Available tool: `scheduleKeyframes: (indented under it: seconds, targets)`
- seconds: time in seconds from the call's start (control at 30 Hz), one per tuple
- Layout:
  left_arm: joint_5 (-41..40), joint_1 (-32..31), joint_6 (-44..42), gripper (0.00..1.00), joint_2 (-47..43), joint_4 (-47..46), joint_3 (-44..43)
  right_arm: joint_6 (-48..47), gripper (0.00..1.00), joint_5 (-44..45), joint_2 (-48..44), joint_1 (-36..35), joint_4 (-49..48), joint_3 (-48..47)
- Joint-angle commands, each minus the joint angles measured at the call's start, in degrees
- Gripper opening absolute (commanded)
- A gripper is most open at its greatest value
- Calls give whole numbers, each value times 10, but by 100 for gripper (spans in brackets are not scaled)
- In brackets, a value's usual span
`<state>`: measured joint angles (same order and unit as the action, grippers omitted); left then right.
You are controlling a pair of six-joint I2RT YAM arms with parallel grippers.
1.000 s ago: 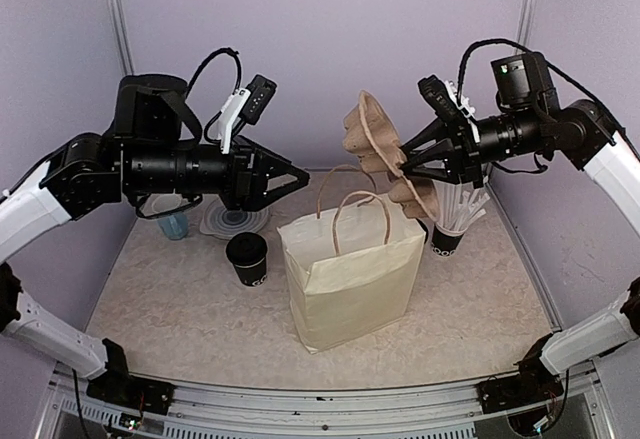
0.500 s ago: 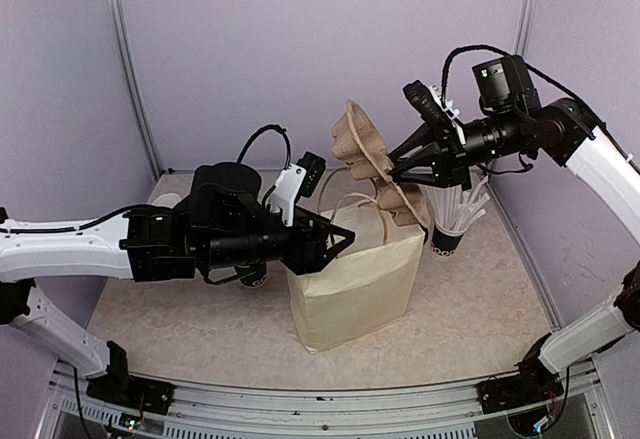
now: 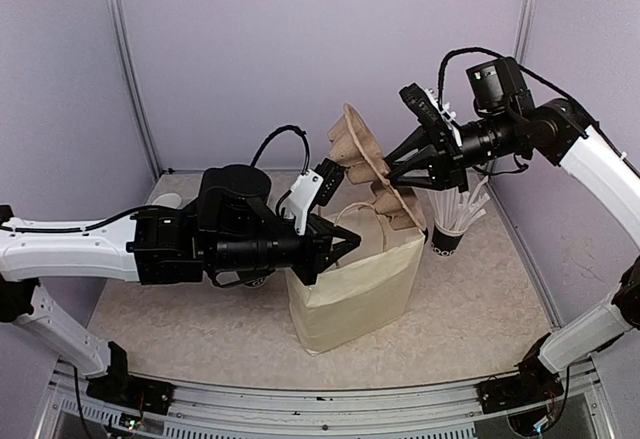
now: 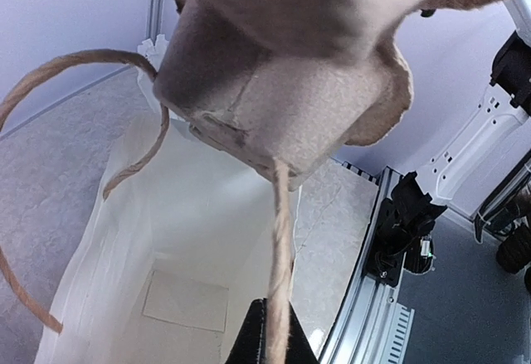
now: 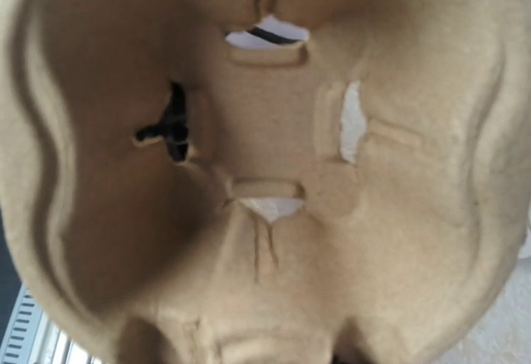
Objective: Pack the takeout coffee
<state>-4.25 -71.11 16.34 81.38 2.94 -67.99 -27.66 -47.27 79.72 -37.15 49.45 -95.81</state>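
Top view: the bag (image 3: pixel 355 284) stands open at mid-table, with free table (image 3: pixel 480 299) on its near and right sides. The right gripper (image 3: pixel 398 167) is clamped on the carrier (image 3: pixel 365 159), which is held on edge just above the bag's far rim. The left gripper (image 3: pixel 345 243) sits at the bag's left rim; it is almost shut and closing. Only the left wrist view shows the bag's white floor and a handle (image 4: pixel 278 240) crossing the fingers. The carrier fills the right wrist view. A straw cup (image 3: pixel 446 241) stands right of the bag. The coffee cups are hidden; the left arm covers the table left of the bag.
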Motion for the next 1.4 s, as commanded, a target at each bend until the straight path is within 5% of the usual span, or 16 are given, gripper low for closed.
scheduleKeyframes:
  seconds: [0.0,0.37,0.4,0.5,0.6,0.93,1.07,1.37]
  targets:
    - [-35,-26,-66,1,-15,75,-43,-26,17,-19,1,-13,-3,23]
    - [-131,-72,-151,0,1,154,-84,-38,17,-40,36,-22,-7,42]
    - [-137,-75,-152,2,1,154,-83,-40,17,-40,37,-22,-7,43]
    - [-174,-89,-143,31,-3,163,-81,-40,16,-40,38,-22,-8,44]
    - [-215,-109,-129,46,-26,181,-86,-32,15,-38,38,-22,-14,40]
    - [-265,-110,-50,49,-124,206,-73,3,13,-32,41,-20,-64,36]
    - [-283,-66,8,48,-167,187,-32,6,13,-43,51,-16,-61,30]
    - [-148,80,91,51,-195,160,31,-37,13,-43,50,-16,-75,71]
